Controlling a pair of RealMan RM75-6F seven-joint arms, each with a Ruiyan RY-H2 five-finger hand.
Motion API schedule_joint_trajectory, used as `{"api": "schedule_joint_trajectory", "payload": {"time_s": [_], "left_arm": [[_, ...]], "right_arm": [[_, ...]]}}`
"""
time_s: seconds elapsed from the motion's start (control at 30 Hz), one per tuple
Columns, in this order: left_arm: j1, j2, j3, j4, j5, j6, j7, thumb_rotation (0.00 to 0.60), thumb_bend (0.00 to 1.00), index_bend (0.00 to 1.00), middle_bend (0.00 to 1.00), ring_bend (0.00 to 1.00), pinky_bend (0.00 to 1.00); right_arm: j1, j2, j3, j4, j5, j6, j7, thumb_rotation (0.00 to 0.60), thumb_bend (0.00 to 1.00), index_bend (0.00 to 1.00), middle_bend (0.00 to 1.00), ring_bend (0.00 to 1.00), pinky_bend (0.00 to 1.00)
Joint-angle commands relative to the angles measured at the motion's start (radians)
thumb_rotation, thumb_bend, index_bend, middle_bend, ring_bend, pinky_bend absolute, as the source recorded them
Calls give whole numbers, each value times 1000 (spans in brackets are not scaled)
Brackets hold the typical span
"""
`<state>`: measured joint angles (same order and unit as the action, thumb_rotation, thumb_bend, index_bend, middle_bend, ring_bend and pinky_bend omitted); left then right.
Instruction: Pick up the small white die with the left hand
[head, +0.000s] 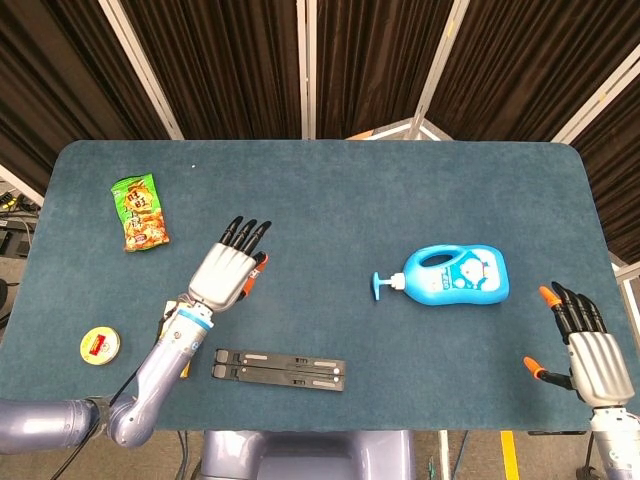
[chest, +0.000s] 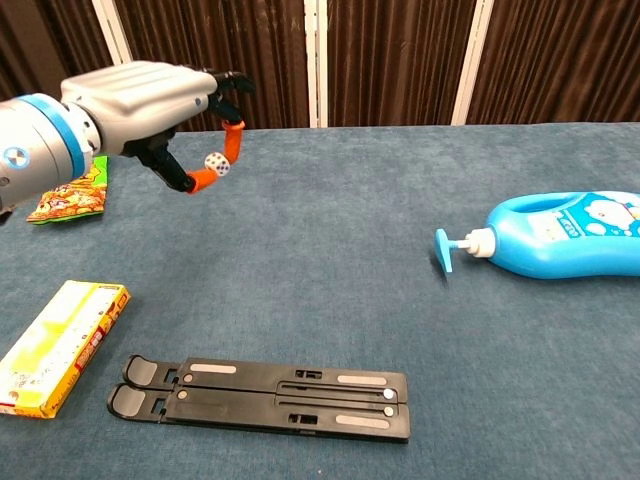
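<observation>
My left hand (chest: 150, 105) is raised above the table at the left and pinches the small white die (chest: 215, 163) between two orange fingertips (chest: 197, 181). From the head view the left hand (head: 228, 272) hangs over the table's left half, and the die shows at its right side. My right hand (head: 585, 345) rests off the table's right front corner, fingers spread, holding nothing.
A blue pump bottle (head: 450, 275) lies on its side at the right. A black folding stand (chest: 265, 385) lies flat near the front edge. At the left lie a yellow box (chest: 55, 330), a green snack bag (head: 138, 212) and a small round tin (head: 100, 346).
</observation>
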<state>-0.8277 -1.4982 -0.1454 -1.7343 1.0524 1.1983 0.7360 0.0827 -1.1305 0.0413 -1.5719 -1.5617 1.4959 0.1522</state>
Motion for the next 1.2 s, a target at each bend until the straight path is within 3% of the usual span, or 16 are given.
{"api": "schedule_joint_trajectory", "payload": {"time_s": [0.03,0.13,0.2,0.5,0.63,0.67,0.73,0.93,1.2], "left_arm": [[4,0,-7,1,1,4,-7,600,402,358,0,0,0],[6,-1,-13,4,0,5,-12,600,349,198,0,0,0],[8,0,-14,3,3,7,-14,600,344,162,0,0,0],[57,36,17,-55,66,58,-43,600,343,152,0,0,0],[141,82,69,-93,162,156,-96,600,338,152,0,0,0],[208,119,121,-100,213,237,-106,600,336,152,0,0,0],[267,147,172,-97,278,301,-128,600,332,149,0,0,0],[414,176,255,-47,348,426,-216,600,312,103,0,0,0],[598,193,320,61,380,546,-345,600,291,40,0,0,0]], "right_arm": [[-3,0,-4,-4,-8,6,-4,600,80,0,0,0,0],[-4,-1,-5,-5,-13,11,-7,600,80,0,0,0,0],[-4,-1,-6,-5,-13,10,-7,600,80,0,0,0,0],[-3,-2,-13,-5,-20,3,-8,600,80,0,0,0,0],[-4,-3,-17,-4,-23,2,-11,600,80,0,0,0,0],[-3,-6,-17,-3,-21,-1,-15,600,80,0,0,0,0],[-3,-10,-17,-2,-22,-1,-22,600,80,0,0,0,0],[-3,-25,-24,0,-34,0,-51,600,80,0,0,0,0],[-5,-45,-37,-1,-61,8,-95,600,80,0,0,0,0]]}}
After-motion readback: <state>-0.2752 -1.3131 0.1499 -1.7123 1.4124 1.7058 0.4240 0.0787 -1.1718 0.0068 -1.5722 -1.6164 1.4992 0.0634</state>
